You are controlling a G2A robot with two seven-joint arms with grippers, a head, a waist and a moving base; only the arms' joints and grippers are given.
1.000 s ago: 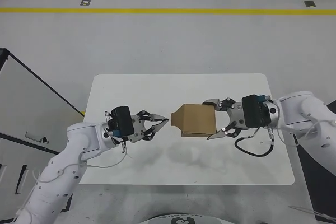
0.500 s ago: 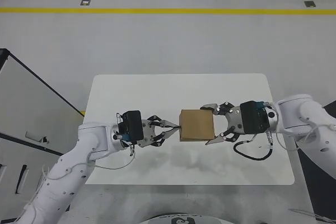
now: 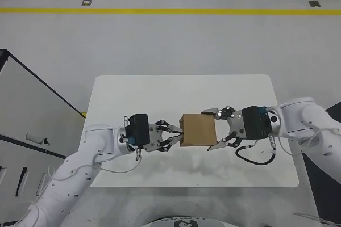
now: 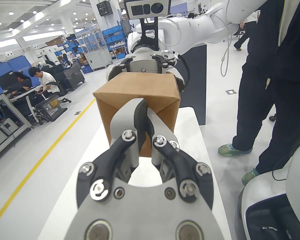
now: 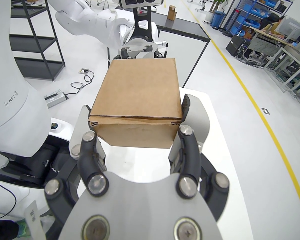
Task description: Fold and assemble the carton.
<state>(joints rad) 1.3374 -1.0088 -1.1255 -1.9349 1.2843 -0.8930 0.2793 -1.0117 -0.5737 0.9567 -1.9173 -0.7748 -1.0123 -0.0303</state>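
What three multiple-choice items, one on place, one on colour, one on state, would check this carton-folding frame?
1. Where is the carton? A. At the middle of the table, between the left tool and the right tool. B. On the floor. C. At a table corner.
2. What colour is the carton? A. White. B. Brown. C. Blue.
3. How are the right tool's fingers? A. Shut together. B. Open, one at each side of the carton. C. Closed on a cable.
Key: 1 A, the top view shows it mid-table between both tools; 2 B, its board is brown; 3 B, the right wrist view shows a finger beside each side.
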